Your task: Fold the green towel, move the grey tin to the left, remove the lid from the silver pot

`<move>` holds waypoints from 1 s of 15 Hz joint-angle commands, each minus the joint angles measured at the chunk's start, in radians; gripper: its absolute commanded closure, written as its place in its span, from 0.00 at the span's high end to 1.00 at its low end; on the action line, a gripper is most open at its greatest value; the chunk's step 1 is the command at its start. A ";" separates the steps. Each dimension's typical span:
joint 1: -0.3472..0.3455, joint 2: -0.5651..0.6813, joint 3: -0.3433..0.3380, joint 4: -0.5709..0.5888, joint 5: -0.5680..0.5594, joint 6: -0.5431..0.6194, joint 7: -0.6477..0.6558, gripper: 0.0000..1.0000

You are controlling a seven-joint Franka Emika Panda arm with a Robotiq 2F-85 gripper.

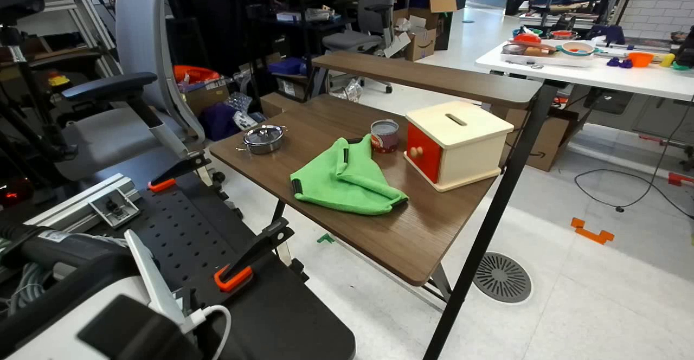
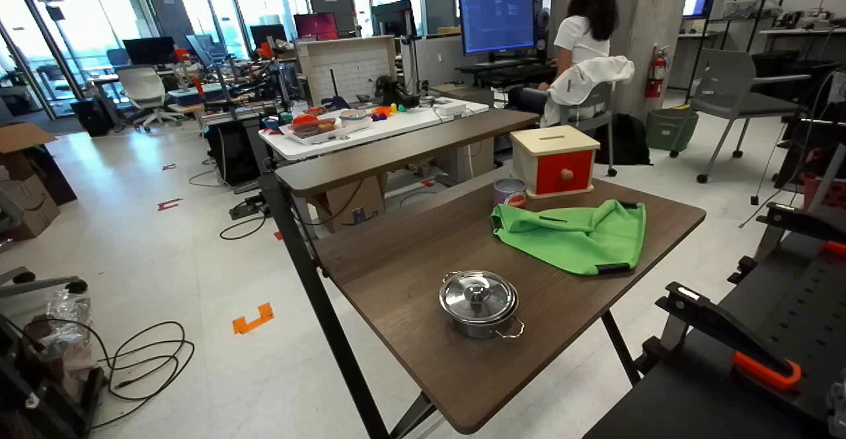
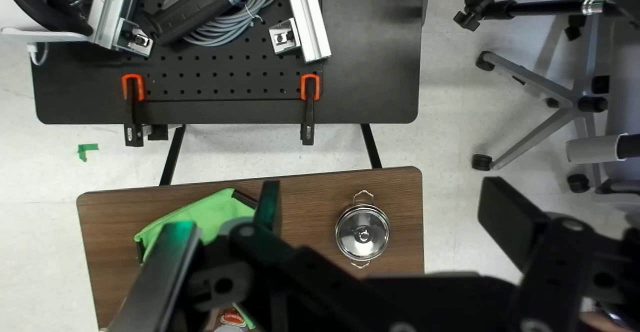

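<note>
The green towel [image 1: 347, 184] lies rumpled and partly folded over itself on the brown table, dark patches at its corners; it also shows in an exterior view [image 2: 588, 237] and the wrist view [image 3: 212, 217]. The grey tin [image 1: 384, 136], with a red label, stands upright by the towel's edge [image 2: 509, 192]; the wrist view shows only part of it [image 3: 231, 318]. The silver pot [image 2: 479, 307] stands near one table end with its lid on [image 1: 263, 139]. My gripper [image 3: 384, 194] is open and empty, high above the table, its fingers framing the pot [image 3: 362, 233]. The exterior views do not show the gripper.
A wooden box with a red door [image 1: 458, 146] stands beside the tin [image 2: 555, 161]. A raised shelf [image 1: 423, 75] runs along one long table side. A black bench [image 3: 370, 72] with orange-tipped clamps [image 3: 309, 92] stands across a gap from the table.
</note>
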 commanded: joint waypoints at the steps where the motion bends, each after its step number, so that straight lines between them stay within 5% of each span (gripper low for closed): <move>1: -0.003 0.001 0.002 0.002 0.001 -0.003 -0.001 1.00; 10: -0.003 0.001 0.002 0.002 0.001 -0.003 -0.001 1.00; 15: -0.024 0.072 0.012 -0.035 0.084 0.326 0.132 1.00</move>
